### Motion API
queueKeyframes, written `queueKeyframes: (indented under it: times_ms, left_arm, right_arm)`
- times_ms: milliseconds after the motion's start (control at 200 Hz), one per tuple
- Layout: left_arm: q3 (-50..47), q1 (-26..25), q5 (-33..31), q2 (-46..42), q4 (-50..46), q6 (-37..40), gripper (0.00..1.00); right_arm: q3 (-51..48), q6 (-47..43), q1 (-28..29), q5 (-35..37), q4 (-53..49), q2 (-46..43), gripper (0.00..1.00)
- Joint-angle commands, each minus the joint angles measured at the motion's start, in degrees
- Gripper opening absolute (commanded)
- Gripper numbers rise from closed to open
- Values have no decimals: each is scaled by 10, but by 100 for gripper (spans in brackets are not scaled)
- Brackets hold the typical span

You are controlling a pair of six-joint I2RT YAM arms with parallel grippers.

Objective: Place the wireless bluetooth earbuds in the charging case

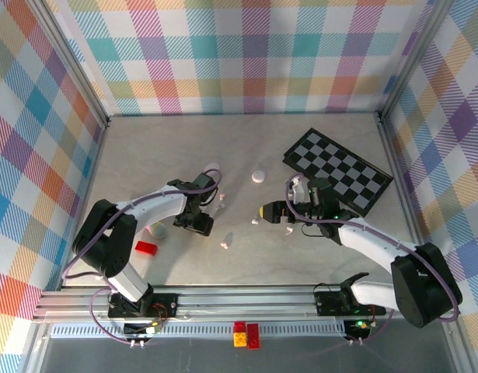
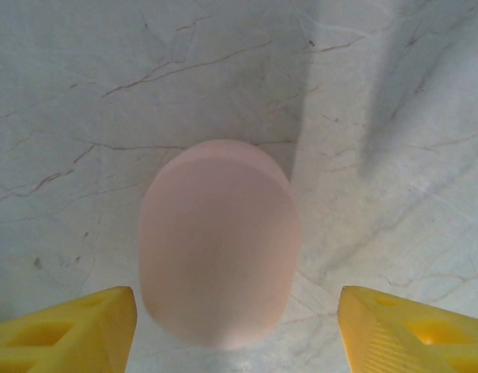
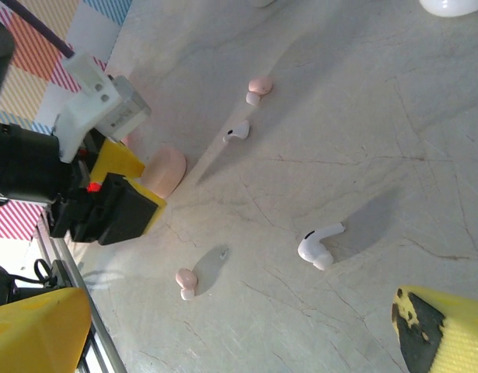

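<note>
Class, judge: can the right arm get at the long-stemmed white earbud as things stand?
Probably yes: the right gripper hangs open over the earbud, with bare table all around it.

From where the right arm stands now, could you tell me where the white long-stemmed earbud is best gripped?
Probably by the rounded head, from straight above: the white earbud lies flat on the table, its thin stem sticking out sideways, so the head offers the fullest hold.

white earbuds (image 3: 319,246): three, lying loose | pink earbuds (image 3: 259,87): two, lying loose | pink case (image 2: 219,249): smooth oval
</note>
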Motion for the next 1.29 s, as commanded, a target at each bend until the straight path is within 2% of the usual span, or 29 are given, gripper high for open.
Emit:
queueKeyframes:
  times_ms: [0,200,315,440,625,770,890,1130,1290]
  left_arm:
    - [8,-3,5,19,6,7,64]
    - [8,-3,0,37,16,11,54]
    - [10,-3,-8,41,12,11,43]
    - [10,-3,-8,37,15,11,34]
    - [8,-3,-11,18,16,13,34]
    - [12,-4,4,-26,12,19,34]
    - [16,-7,39,-71,26,37,34]
    - [-30,-10,78,-141,145,88,35]
    - [-86,-15,143,-177,299,94,35]
  right_arm:
    - [6,-1,2,6,-7,-19,99]
    - [6,-3,3,5,-15,-21,99]
    - [3,1,2,2,-15,-23,99]
    - [2,9,3,-1,-14,-24,99]
    - [4,49,3,16,-22,-26,99]
    - [11,63,3,-24,-14,-20,99]
    - [55,85,3,-56,-59,-1,99]
    - [132,103,3,-144,-99,59,99]
    - [206,81,7,-149,-214,87,99]
